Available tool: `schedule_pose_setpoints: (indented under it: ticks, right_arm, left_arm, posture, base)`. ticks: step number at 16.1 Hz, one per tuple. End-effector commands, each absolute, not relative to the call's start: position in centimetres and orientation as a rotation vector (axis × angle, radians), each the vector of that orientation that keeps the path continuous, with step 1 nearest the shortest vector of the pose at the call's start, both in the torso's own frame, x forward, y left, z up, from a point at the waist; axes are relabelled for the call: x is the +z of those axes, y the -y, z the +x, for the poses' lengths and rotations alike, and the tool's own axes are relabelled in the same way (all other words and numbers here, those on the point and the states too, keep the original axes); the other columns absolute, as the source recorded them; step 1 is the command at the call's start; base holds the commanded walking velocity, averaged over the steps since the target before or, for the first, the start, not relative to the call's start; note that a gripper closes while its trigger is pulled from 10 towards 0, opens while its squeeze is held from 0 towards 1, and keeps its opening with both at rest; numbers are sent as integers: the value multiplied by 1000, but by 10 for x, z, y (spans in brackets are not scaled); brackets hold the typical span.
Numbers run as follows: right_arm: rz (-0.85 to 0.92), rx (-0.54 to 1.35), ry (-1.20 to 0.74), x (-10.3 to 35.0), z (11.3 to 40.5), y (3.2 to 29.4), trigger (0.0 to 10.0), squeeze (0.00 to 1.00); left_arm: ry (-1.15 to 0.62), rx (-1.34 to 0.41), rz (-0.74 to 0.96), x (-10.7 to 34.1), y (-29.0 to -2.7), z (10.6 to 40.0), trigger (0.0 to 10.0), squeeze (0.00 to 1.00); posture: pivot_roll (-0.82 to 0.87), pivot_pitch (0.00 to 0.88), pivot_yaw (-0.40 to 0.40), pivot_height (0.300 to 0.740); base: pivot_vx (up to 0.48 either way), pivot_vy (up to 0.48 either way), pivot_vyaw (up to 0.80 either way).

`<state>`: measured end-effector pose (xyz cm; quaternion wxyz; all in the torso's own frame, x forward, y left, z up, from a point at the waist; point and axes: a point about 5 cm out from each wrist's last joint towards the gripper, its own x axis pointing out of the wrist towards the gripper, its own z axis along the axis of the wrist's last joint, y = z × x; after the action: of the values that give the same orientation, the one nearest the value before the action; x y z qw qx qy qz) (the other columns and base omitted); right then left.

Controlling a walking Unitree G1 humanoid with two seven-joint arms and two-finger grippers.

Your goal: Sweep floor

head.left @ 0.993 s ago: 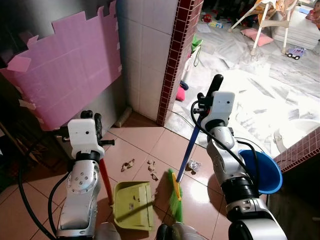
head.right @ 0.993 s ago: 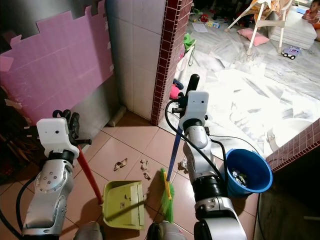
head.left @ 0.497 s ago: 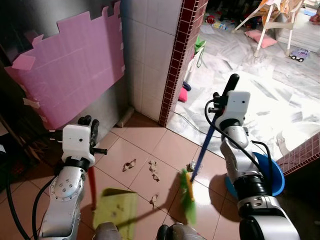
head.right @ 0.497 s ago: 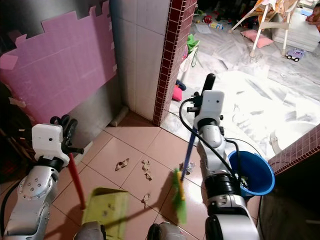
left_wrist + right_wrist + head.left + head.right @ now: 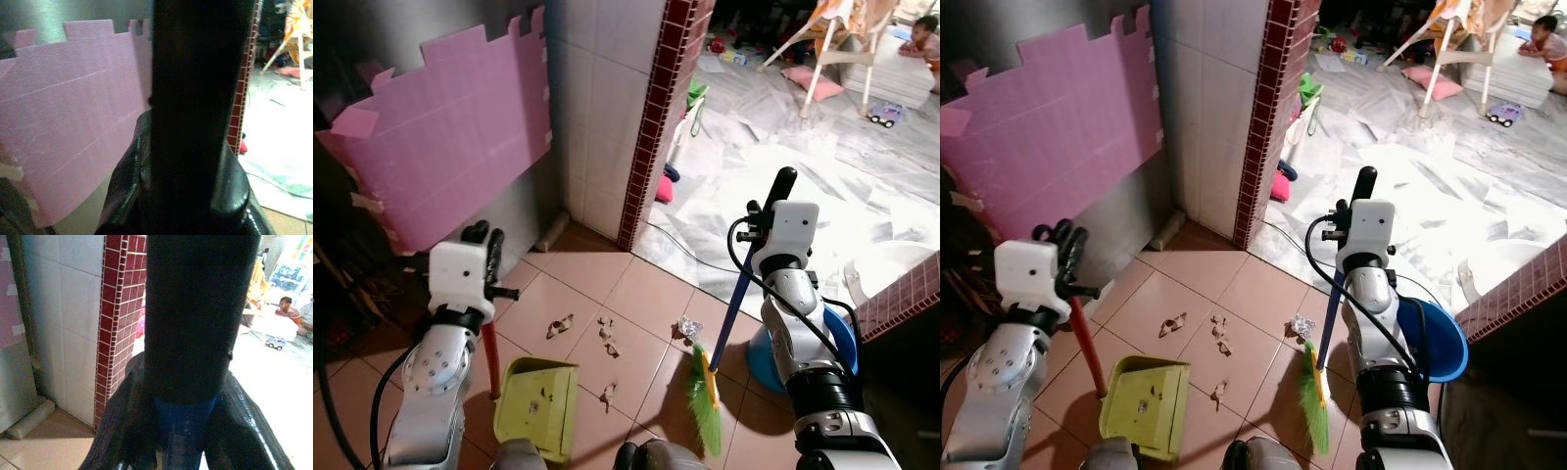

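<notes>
**Robot holding a broom and a dustpan over a littered tile floor**

Seen from the robot's head, two silver arms reach down over a floor of pinkish tiles [image 5: 607,284]. The right gripper [image 5: 773,201] is closed around the blue handle of a broom [image 5: 729,318]; the wrist view shows its black fingers [image 5: 122,426] wrapped around the blue pole. The handle slants down to green bristles [image 5: 707,416] resting on the tiles near the floor's right side, just beside a blue bucket [image 5: 837,338] that stands behind the right arm.

The left gripper [image 5: 481,253] is clamped on the red upright handle [image 5: 491,357] of a yellow-green dustpan [image 5: 538,409]. The pan sits flat on the tiles towards the near edge of the floor, with a few crumbs inside it.

Between pan and broom lie scraps of brownish litter [image 5: 605,331], with one more piece [image 5: 558,325] further left and a crumpled silvery wrapper [image 5: 686,328] touching the broom's lower end.

Behind, a pink foam mat [image 5: 450,147] leans against a grey wall, next to a white tiled wall with a dark red brick-patterned corner [image 5: 656,108]. Beyond it is a bright marble floor with toys, a chair and a person sitting at the far right.
</notes>
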<state>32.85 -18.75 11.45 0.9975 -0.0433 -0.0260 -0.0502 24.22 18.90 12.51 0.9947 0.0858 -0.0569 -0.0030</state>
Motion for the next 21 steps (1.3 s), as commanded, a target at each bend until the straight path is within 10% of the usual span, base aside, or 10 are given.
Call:
schedule_pose_setpoints:
  ticks: [1, 21]
  right_arm:
    - [-76, -124, 108, 128, 330, 191, 10000, 0]
    - [-71, -11, 106, 141, 338, 166, 10000, 0]
  left_arm:
    - [188, 27, 166, 136, -190, 236, 10000, 0]
    - [186, -40, 250, 157, -182, 240, 10000, 0]
  posture:
    - [49, 0, -96, 740]
    - [61, 67, -89, 740]
  base:
    - [0, 0, 0]
    - [0, 0, -194]
